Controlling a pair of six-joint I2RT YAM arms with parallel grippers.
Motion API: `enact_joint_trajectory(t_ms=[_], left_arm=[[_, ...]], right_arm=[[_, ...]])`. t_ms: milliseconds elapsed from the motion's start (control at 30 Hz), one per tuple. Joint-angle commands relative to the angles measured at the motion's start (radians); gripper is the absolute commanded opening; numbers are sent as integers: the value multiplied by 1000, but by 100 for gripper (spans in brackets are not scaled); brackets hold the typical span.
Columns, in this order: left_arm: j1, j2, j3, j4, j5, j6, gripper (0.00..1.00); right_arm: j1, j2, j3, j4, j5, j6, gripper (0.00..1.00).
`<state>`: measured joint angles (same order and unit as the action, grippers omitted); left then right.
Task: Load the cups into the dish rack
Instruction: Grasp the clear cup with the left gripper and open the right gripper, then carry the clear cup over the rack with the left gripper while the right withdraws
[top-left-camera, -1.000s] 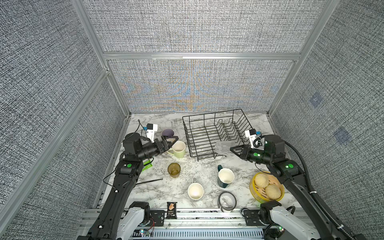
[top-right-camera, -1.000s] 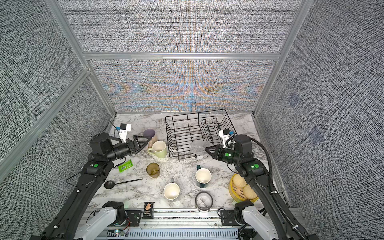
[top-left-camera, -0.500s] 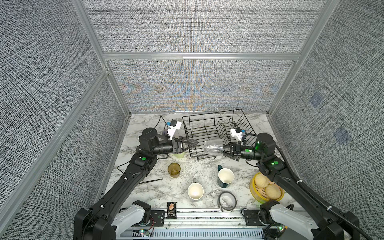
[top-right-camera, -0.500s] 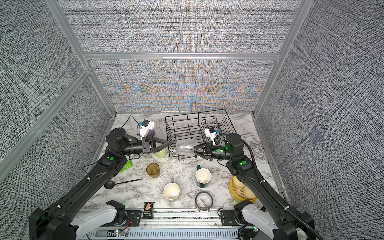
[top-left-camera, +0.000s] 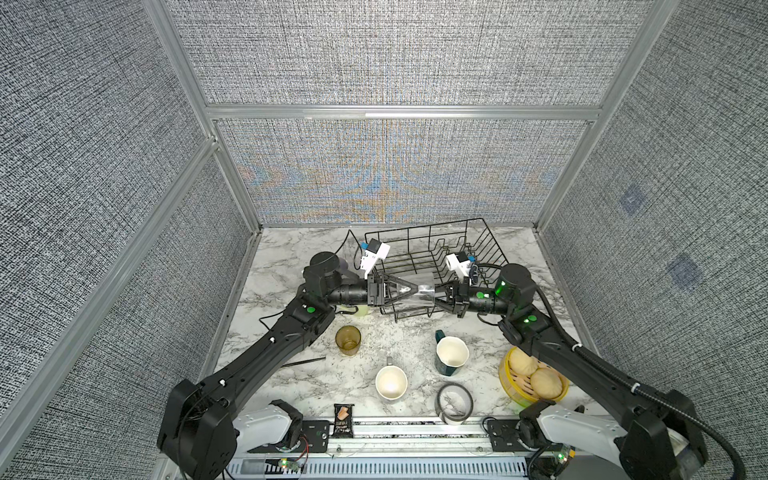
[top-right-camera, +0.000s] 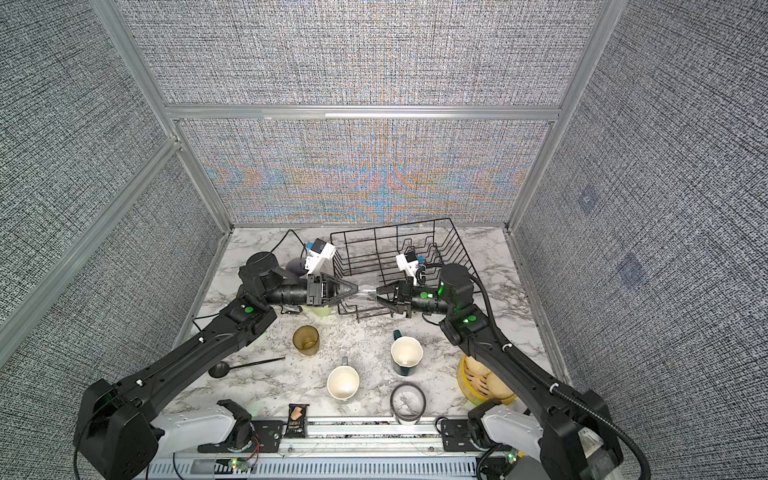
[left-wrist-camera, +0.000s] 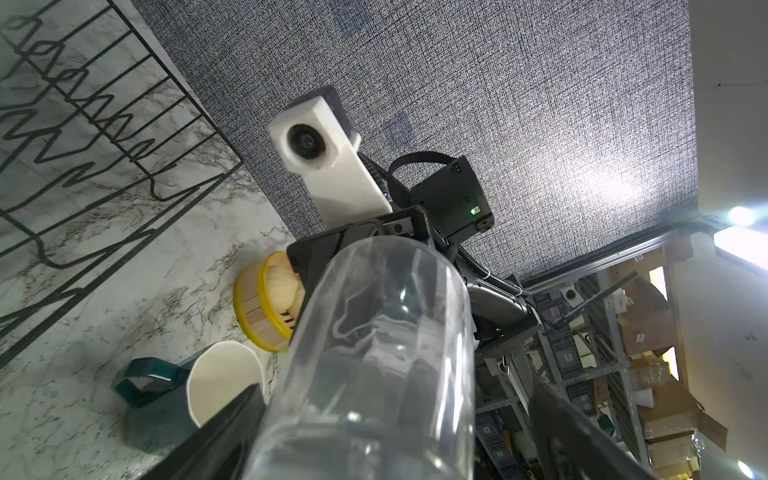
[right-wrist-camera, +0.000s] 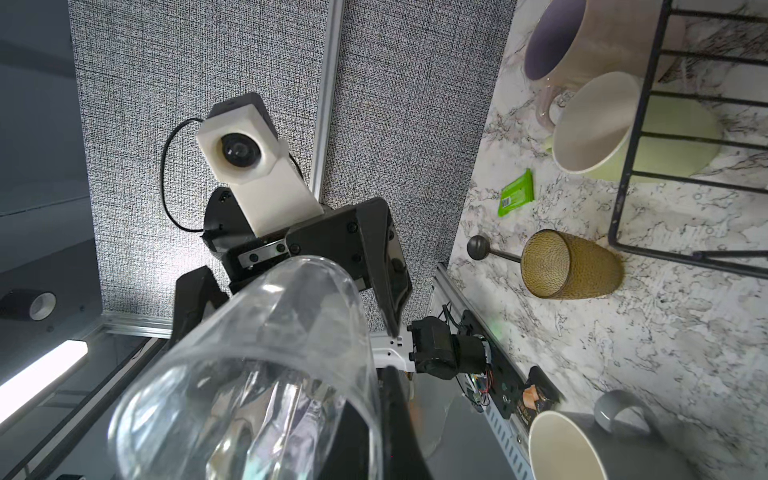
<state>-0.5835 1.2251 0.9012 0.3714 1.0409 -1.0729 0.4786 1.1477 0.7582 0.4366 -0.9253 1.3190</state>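
Observation:
The small clear glass (top-left-camera: 422, 291) (top-right-camera: 365, 293) hangs on its side over the front edge of the black wire dish rack (top-left-camera: 432, 245) (top-right-camera: 399, 249). My right gripper (top-left-camera: 437, 297) (right-wrist-camera: 353, 436) is shut on one end of the glass (right-wrist-camera: 249, 374). My left gripper (top-left-camera: 409, 287) (left-wrist-camera: 395, 436) is open, with its fingers to either side of the glass's other end (left-wrist-camera: 382, 332). On the table stand the amber tumbler (top-left-camera: 348, 340), grey mug (top-left-camera: 390, 383) and teal mug (top-left-camera: 451, 356). The pale green mug (right-wrist-camera: 602, 124) and pink mug (right-wrist-camera: 557, 37) stand left of the rack, mostly hidden by my left arm in both top views.
A yellow basket of buns (top-left-camera: 511, 386) sits under my right arm. A grey tape ring (top-left-camera: 454, 401) and a snack packet (top-left-camera: 343, 419) lie by the front rail. A black spoon (top-right-camera: 232, 368) and a green packet (right-wrist-camera: 516, 193) lie at the left.
Both grippers have come together at the rack's front edge. The right one carried the glass leftward. The left one swung right from the pale green mug, and its open fingers now flank the glass.

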Motion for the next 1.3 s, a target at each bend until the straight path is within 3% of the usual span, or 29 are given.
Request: enact_joint_trajectory(t_ms=[0,167,567,733,900,1067,1133,1267], left_arm=[[-10,11,10,38,-16,13,96],[-12,35,9,93,-4,-22,82],[-13,47,26,47,-18,0,63],[-13,53,61,-79,-24,73,51],[-13,47,136,-292,-70,208,50],[-13,60,248,-574,-238,401,51],[-11,88,294,-656,-301,461,51],[-11,185,414,-789,-350,566,51]], right_arm=[[8,21,2,107,-4,32,0],[11,52,-17,171,-1,60,0],[9,62,-69,265,18,93,1],[1,53,-74,253,28,80,10],[-17,36,-86,235,24,66,26],[-75,-29,-101,83,17,-19,44],[-106,-79,-97,-49,26,-95,53],[-154,-191,-68,-366,94,-299,59]])
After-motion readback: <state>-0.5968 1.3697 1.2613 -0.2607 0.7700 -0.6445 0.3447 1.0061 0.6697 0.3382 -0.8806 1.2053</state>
